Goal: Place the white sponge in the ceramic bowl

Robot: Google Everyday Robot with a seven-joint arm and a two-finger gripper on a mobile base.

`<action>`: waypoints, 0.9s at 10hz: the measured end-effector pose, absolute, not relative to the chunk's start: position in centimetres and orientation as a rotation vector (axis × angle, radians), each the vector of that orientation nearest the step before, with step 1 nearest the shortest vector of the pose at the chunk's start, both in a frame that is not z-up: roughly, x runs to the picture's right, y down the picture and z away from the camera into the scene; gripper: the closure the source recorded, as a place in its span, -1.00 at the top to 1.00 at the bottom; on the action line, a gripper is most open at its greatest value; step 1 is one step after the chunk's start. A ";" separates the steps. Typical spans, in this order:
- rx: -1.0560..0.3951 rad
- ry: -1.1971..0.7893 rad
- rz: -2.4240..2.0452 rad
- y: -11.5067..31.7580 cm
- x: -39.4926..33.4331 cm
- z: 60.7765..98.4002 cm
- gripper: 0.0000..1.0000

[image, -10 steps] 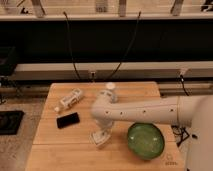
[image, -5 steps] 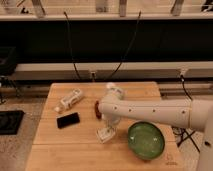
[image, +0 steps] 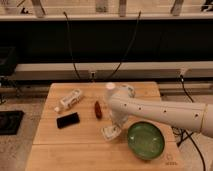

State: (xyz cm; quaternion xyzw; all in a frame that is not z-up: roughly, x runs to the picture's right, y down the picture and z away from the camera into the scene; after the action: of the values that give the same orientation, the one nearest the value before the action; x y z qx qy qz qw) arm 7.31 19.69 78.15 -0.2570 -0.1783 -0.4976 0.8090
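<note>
**Hand holding white sponge, left of ceramic bowl**

The hand (image: 116, 126) sits low at the end of the white arm (image: 160, 112), directly above the white sponge (image: 110, 132); its fingers are closed, holding the sponge. The sponge, a small off-white block with rounded corners, is held above the bench (image: 75, 150) just left of the ceramic bowl (image: 145, 140), apart from it. The bowl is wide, shallow, glossy green with a darker rim.

The bench is pale wood planking. Also on it: a small dark red object (image: 98, 109) left of the arm, a flat black phone-like slab (image: 67, 120), a white labelled bottle (image: 70, 99) lying on its side, and a white upright cup (image: 110, 88) behind the arm. Behind the bench, black cables (image: 71, 45) hang against a dark wall.
</note>
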 end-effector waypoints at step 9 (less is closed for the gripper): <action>-0.535 -0.406 -0.946 19.5 16.3 76.6 -0.99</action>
State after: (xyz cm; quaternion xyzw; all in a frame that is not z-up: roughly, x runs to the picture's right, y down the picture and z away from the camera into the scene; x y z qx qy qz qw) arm 16.27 19.47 76.61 -0.2527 -0.1919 -0.4468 0.8365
